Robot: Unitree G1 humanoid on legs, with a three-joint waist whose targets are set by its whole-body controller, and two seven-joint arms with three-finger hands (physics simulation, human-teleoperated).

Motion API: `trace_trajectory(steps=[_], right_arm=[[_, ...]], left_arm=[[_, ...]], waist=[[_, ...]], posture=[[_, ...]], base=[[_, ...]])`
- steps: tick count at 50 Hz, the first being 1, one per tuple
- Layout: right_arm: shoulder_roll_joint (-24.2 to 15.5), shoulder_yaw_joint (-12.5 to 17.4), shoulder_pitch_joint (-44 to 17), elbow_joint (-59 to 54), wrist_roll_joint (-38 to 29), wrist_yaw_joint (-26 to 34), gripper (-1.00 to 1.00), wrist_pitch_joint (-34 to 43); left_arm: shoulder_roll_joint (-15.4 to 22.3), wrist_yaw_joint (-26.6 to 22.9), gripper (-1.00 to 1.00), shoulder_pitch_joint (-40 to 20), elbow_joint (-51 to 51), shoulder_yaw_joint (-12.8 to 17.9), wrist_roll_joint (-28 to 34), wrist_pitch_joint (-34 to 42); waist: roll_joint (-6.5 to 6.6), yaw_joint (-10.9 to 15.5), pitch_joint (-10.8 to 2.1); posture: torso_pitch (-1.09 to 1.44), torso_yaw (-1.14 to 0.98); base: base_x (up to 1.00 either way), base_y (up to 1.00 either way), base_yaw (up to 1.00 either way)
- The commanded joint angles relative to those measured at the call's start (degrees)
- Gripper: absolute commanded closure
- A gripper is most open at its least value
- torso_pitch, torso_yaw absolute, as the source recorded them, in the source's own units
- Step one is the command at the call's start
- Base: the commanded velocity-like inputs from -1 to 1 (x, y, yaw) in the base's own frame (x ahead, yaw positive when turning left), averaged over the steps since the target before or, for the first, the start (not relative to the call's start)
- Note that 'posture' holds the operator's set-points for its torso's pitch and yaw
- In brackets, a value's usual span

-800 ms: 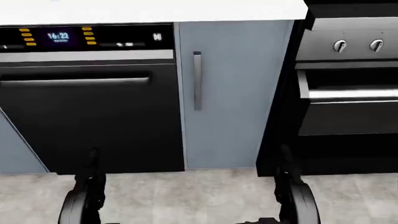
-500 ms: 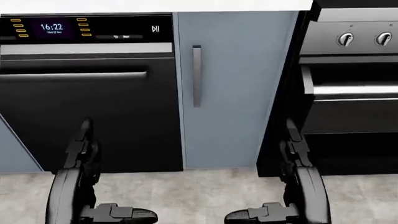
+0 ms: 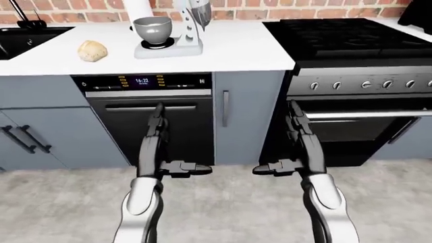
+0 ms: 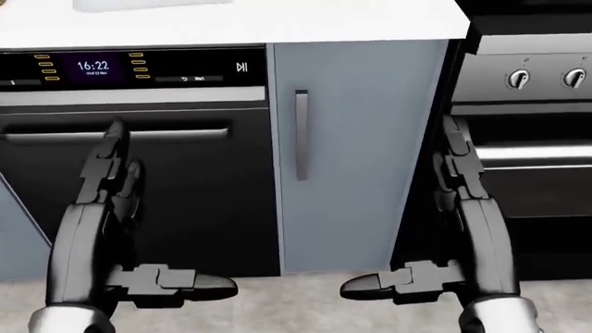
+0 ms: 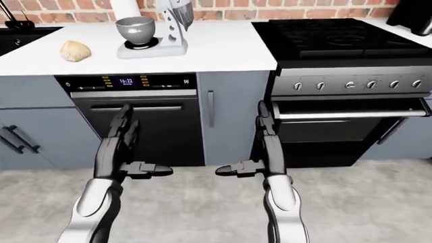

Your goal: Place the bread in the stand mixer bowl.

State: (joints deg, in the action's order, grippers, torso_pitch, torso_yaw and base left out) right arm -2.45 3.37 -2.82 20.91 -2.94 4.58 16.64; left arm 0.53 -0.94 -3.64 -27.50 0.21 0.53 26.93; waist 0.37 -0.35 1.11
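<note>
Counter: you stand close to it — within reach now.
Mixer: bowl beside its tilted head; a careless arm could clip it.
Bread: left of the mixer, untouched.
Left hand, right hand: fingers released, holding nothing.
</note>
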Motion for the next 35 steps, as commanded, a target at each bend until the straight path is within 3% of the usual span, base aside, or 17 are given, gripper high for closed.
trace_trajectory(steps=[1, 3, 5, 7, 8, 18, 20, 22, 23, 24, 26, 31, 33, 34, 35], right_arm=[[0.2, -0.4, -1.0, 2.4, 0.1, 0.1, -1.00, -1.3], [0.1, -0.4, -1.0, 3.0, -0.3, 0.1, -1.00, -0.5], [0.1, -0.5, -0.9, 4.1, -0.5, 0.1, -1.00, 0.3], [0.1, -0.4, -1.0, 4.0, -0.7, 0.1, -1.00, 0.3], [0.1, -0.4, -1.0, 3.9, -0.8, 0.0, -1.00, 0.5], [0.3, -0.9, -1.3, 4.1, -1.6, -0.1, -1.00, 1.0], [0.3, -1.0, -1.3, 4.1, -1.7, -0.2, -1.00, 1.1], [0.3, -0.9, -1.5, 3.9, -1.7, -0.1, -1.00, 0.9], [0.3, -1.0, -1.5, 3.9, -1.7, -0.2, -1.00, 0.9], [0.3, -1.1, -1.5, 3.8, -1.8, -0.2, -1.00, 0.9], [0.4, -1.2, -1.6, 3.7, -1.9, -0.3, -1.00, 0.9], [0.4, -1.4, -2.0, 4.5, -2.3, -0.2, -1.00, 2.0], [0.3, -1.4, -2.1, 4.5, -2.4, -0.2, -1.00, 2.0], [0.3, -1.4, -2.0, 4.5, -2.5, -0.2, -1.00, 2.0], [0.4, -1.5, -2.0, 4.6, -2.6, -0.2, -1.00, 2.1]], left_arm=[[0.3, 0.1, -1.00, -1.1, -3.1, 0.4, 0.0, -1.5], [0.3, 0.2, -1.00, -1.3, -3.4, 0.3, 0.0, -1.1], [0.2, 0.3, -1.00, -1.4, -3.8, 0.0, 0.1, -0.8], [0.2, 0.3, -1.00, -1.4, -3.7, -0.1, 0.1, -0.8], [0.2, 0.2, -1.00, -1.4, -4.1, 0.0, 0.0, -0.6], [0.2, 0.3, -1.00, -1.5, -4.4, 0.0, -0.1, -0.3], [0.2, 0.3, -1.00, -1.5, -3.9, 0.0, -0.1, -0.7], [0.2, 0.3, -1.00, -1.6, -4.3, 0.0, -0.1, -0.3], [0.2, 0.3, -1.00, -1.5, -4.4, 0.0, -0.2, -0.4], [0.2, 0.3, -1.00, -1.6, -4.1, 0.0, -0.1, -0.5], [0.1, 0.4, -1.00, -1.7, -3.8, 0.0, -0.3, -0.7], [0.1, 0.5, -1.00, -2.0, -4.2, 0.3, -0.6, -0.1], [0.1, 0.6, -1.00, -1.7, -4.3, 0.2, -0.6, -0.4], [0.1, 0.6, -1.00, -1.6, -4.4, 0.2, -0.7, -0.3], [0.2, 0.6, -1.00, -1.6, -4.8, 0.2, -0.7, 0.0]], waist=[[-0.71, 0.1, -0.61], [0.43, 0.0, -0.62], [3.53, -0.1, -0.53], [2.47, 0.3, -0.20], [2.80, 0.1, 0.10], [-1.02, 0.1, -0.05], [-2.49, 0.1, -0.08], [-5.34, 0.0, -0.98], [-2.55, -0.6, -0.25], [-3.67, -0.1, -0.37], [-3.82, -0.2, -0.85], [-1.02, 0.0, 0.16], [1.07, -0.2, 0.08], [2.70, -0.3, -0.26], [5.14, -0.2, -1.03]], posture=[[0.00, 0.00], [0.00, 0.00], [0.00, 0.00], [0.00, 0.00], [0.00, 0.00], [0.00, 0.00], [0.00, 0.00], [0.00, 0.00], [0.00, 0.00], [0.00, 0.00], [0.00, 0.00], [0.00, 0.00], [0.00, 0.00], [0.00, 0.00], [0.00, 0.00]], base=[[0.00, 0.20, 0.00], [0.00, 0.20, 0.00], [0.00, 0.20, 0.00], [0.00, 0.21, 0.00], [0.00, 0.20, 0.00], [0.00, 0.20, 0.00], [0.00, 0.20, 0.00], [0.00, 0.20, 0.00], [0.00, 0.20, 0.00], [0.00, 0.20, 0.00], [0.00, 0.21, 0.00], [0.00, 0.20, 0.00], [0.00, 0.20, 0.00], [0.00, 0.20, 0.00], [0.00, 0.20, 0.00]])
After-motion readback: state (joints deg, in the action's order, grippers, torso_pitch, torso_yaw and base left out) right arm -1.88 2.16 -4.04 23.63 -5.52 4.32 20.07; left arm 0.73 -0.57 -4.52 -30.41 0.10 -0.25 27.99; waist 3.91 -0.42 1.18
